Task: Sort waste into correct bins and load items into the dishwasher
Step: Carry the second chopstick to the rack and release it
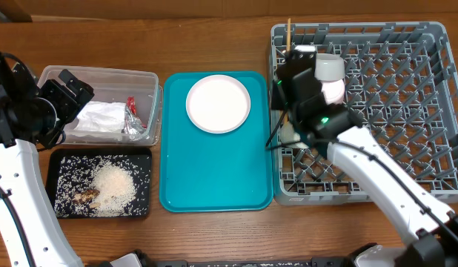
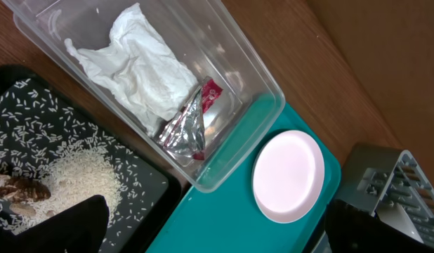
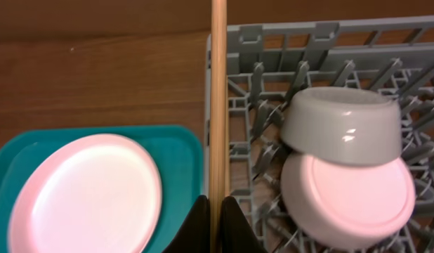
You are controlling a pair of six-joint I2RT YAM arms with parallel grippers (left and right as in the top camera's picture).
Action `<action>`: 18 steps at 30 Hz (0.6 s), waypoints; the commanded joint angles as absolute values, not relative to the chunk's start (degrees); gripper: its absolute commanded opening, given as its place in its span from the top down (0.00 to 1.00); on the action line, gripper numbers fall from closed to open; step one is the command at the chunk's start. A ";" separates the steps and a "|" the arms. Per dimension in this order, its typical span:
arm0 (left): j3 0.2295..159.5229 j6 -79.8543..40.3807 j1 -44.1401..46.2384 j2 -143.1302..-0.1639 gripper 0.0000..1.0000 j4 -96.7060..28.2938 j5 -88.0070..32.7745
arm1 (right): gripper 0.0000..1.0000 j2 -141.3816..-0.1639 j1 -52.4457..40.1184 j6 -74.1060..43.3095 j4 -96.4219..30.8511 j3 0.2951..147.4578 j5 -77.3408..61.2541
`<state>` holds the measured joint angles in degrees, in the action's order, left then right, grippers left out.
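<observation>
The white napkin [image 1: 99, 119] and the foil wrapper [image 1: 131, 115] lie in the clear tub [image 1: 151, 81]. Rice and brown scraps [image 1: 114, 185] lie in the black tray [image 1: 62, 159]. The white plate [image 1: 218, 102] sits on the teal tray. The grey bowl [image 1: 330, 67] and the pinkish bowl [image 1: 333, 90] stand on edge in the grey rack [image 1: 436, 111]. My left gripper [image 1: 66, 93] hovers open and empty over the tub's left end, its fingers [image 2: 217, 235] wide apart. My right gripper [image 3: 218, 211] is shut on the chopsticks [image 3: 218, 84] above the rack's left wall. I cannot make out the cup.
The teal serving tray [image 1: 214, 185] lies between the bins and the rack. The right arm [image 1: 362, 156] crosses the rack's front left part. Bare wooden table lies behind and in front.
</observation>
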<state>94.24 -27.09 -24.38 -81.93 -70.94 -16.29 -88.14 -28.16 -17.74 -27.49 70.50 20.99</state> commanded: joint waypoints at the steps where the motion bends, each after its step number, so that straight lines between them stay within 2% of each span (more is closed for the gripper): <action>1: 95.31 -27.66 -24.40 -81.65 0.00 -70.89 -16.12 | 0.96 -90.85 -23.88 -10.83 -24.49 71.22 15.14; 8: 95.31 -27.66 -24.40 -81.65 0.00 -70.89 -16.12 | 0.96 -93.78 -20.49 -6.98 -20.34 71.22 5.82; 18: 95.31 -27.66 -24.40 -81.65 0.00 -70.89 -16.12 | 0.96 -96.31 -20.29 -7.01 -19.33 71.20 5.96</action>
<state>94.24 -27.09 -24.38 -81.93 -70.94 -16.29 -95.11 -20.34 -7.46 -19.94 70.50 6.66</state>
